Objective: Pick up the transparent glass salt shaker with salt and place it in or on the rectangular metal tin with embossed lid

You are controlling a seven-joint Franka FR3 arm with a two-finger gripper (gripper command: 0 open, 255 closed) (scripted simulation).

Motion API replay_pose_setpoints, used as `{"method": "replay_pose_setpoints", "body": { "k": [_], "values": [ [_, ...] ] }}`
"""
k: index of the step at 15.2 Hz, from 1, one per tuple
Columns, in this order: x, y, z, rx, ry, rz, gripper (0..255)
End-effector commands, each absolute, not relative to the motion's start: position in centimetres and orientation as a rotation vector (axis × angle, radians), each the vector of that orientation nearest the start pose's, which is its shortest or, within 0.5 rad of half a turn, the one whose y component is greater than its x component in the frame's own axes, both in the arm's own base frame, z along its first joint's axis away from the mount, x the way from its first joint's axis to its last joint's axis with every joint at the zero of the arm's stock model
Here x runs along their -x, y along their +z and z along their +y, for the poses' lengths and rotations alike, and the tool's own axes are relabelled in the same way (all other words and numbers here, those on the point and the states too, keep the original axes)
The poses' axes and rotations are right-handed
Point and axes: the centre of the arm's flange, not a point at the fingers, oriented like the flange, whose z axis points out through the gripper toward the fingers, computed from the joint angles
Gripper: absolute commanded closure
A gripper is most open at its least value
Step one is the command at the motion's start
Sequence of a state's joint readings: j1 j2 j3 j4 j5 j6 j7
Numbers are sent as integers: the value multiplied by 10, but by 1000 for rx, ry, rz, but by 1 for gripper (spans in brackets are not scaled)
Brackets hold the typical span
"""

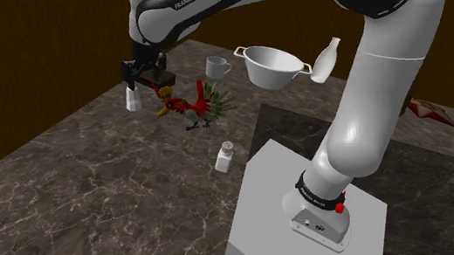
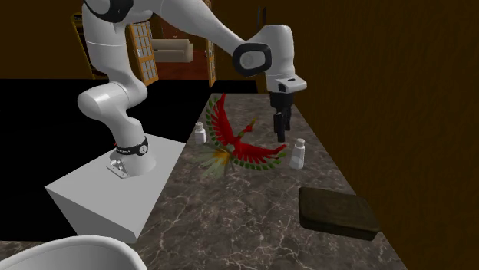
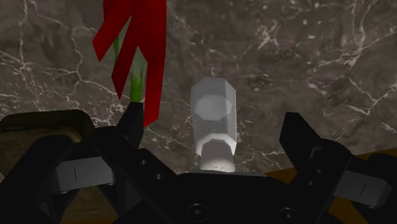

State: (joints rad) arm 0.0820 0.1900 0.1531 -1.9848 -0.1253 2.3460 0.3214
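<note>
Hovering just above the salt shaker (image 1: 133,99), the claw (image 2: 281,135) was wide open and held nothing. The wrist view had the shaker upright between the fingers (image 3: 299,137), neither touching it. Shaker stood on the marble surface (image 1: 92,190), at about 10 o'clock in the shoulder view. Dark rectangular tin (image 2: 338,211) lay at roughly 5 o'clock from it in the second exterior view, apart from it. Red bird figurine (image 2: 234,142) sat close at 9 o'clock of the shaker in that view, with a red feather just beside one finger in the wrist view. Risks as I judged them: the descent could snag that feather and drag the bird. Shaker looked narrow and tall, so an off-centre close could tip it rather than clamp it, and a grip too high on the cap could slip. A second similar shaker (image 1: 224,156) stood at about 4 o'clock from the first in the shoulder view, well apart from the claw, so wrong-pick risk looked low. Tin was low, and a release from too high could topple the shaker off it.
</note>
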Motion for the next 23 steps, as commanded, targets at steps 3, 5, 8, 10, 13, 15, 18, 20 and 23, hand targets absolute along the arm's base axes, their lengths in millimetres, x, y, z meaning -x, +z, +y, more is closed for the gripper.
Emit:
{"method": "replay_pose_setpoints", "body": {
  "k": [3,5,8,10,13,15,18,20,23],
  "values": [
    [-626,369,149,3151,-340,32,0],
    [-628,359,149,3151,-340,32,0],
    [-632,344,148,3151,-340,32,0],
    [-634,335,148,3151,-340,32,0],
    [-634,335,148,3151,-340,32,0],
    [-634,335,148,3151,-340,32,0],
    [-634,336,148,3151,-340,32,0],
    [-634,336,148,3151,-340,32,255],
    [-634,336,148,3151,-340,32,255]
  ]
}}
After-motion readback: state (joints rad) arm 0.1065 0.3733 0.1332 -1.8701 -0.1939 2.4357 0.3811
